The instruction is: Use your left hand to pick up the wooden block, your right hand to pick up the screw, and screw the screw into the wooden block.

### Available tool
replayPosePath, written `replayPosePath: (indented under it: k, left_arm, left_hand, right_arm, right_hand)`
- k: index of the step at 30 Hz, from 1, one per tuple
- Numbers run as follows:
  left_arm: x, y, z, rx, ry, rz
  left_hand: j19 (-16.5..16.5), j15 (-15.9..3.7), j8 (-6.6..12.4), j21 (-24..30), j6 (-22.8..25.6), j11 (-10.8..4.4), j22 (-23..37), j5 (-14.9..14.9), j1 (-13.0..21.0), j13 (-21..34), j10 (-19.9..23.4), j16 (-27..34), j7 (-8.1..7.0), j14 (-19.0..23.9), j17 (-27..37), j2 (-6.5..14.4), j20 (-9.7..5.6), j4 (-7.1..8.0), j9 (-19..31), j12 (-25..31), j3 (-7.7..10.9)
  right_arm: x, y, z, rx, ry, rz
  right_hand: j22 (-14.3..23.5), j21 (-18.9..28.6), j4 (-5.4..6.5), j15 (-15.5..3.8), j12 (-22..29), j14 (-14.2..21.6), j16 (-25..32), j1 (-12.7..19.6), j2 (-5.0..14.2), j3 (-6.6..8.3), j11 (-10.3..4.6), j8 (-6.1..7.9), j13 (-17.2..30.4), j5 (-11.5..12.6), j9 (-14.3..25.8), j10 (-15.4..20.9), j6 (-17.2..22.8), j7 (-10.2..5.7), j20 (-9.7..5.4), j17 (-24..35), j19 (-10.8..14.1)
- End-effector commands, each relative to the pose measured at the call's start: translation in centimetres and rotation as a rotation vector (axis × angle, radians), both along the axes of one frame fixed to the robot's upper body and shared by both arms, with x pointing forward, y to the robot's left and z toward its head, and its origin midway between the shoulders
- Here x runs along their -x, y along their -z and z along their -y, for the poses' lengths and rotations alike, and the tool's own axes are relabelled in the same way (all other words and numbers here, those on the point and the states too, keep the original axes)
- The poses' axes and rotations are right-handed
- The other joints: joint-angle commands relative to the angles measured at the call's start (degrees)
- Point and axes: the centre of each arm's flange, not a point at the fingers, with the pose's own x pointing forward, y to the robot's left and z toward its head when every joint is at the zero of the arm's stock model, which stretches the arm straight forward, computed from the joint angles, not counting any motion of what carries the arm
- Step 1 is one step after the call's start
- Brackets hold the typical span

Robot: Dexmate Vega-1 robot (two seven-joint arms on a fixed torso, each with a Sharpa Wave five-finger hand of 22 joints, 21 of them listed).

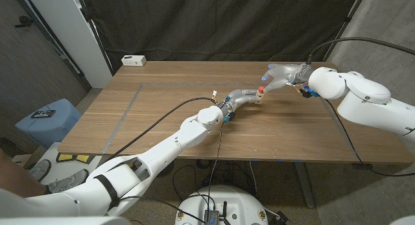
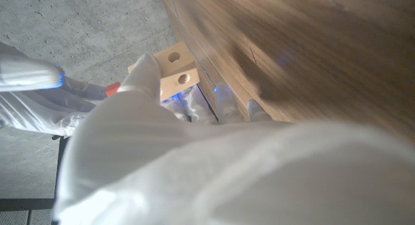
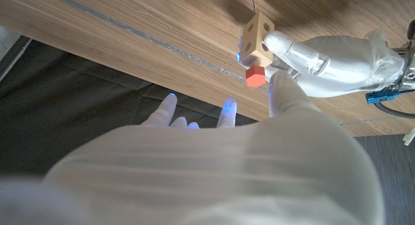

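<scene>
Wooden block (image 3: 257,35), a small pale cube with round holes bored in its faces, is held off the tabletop (image 1: 162,115) in the fingers of the left hand (image 1: 241,97), toward the far right of the surface. The red-headed screw (image 3: 255,74) sits right at one face of the block; whether its tip is already in a hole cannot be told from these frames. The right hand (image 1: 280,76) reaches in from the other side with a finger at the screw's head, the other fingers spread; it is open, not pinching the screw.

Judging by its look, the block should be light, stiff and hard, with flat faces that give a sure hold if gripped on 2 opposite sides away from the hole in use. The screw seems small and light too, with a faceted plastic head that is the natural place to take it; it could slip or tilt if turned off-axis.

The tabletop is wood-grain with a pale taped line across it. A white power strip (image 1: 133,59) lies at the far left edge. Behind hangs a black curtain (image 1: 220,24); a light blue stool (image 1: 47,118) stands on the floor to the left.
</scene>
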Motion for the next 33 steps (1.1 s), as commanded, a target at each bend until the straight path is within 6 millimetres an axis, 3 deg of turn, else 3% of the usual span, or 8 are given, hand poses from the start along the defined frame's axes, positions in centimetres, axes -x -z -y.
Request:
replayPosePath:
  k: [1,33]
  left_arm:
    - [0.0,0.2,0.0,0.001,-0.004,-0.004]
    - [0.2,0.3,0.0,0.001,-0.001,0.0]
  left_hand:
    - [0.1,-3.16,0.16,0.3,0.1,-0.09,0.2,0.3,-0.3,0.3,0.3,0.3,0.24,0.4,0.2,0.1,0.15,0.28,0.2,0.4,-0.15]
    - [0.1,-2.92,-0.13,0.3,-0.6,-0.1,0.2,0.4,-2.1,0.4,0.2,0.5,0.67,0.7,0.3,0.4,0.41,1.0,0.2,0.5,-0.84]
  right_arm:
    - [-0.5,-0.5,-0.6,0.061,0.02,-0.028]
    - [-0.9,-1.0,-2.3,0.173,0.03,-0.012]
  right_hand:
    - [0.2,0.0,-0.01,0.07,0.3,-0.4,0.0,1.1,-0.11,0.67,0.04,0.22,0.2,-0.1,0.2,-0.6,0.6,-0.01,-0.17,0.0,-0.2]
    - [0.2,0.4,-0.27,-0.48,0.8,-0.1,0.3,5.8,0.33,3.02,-0.69,1.95,0.2,-1.0,0.9,-0.2,4.2,-0.59,-0.23,0.0,0.1]
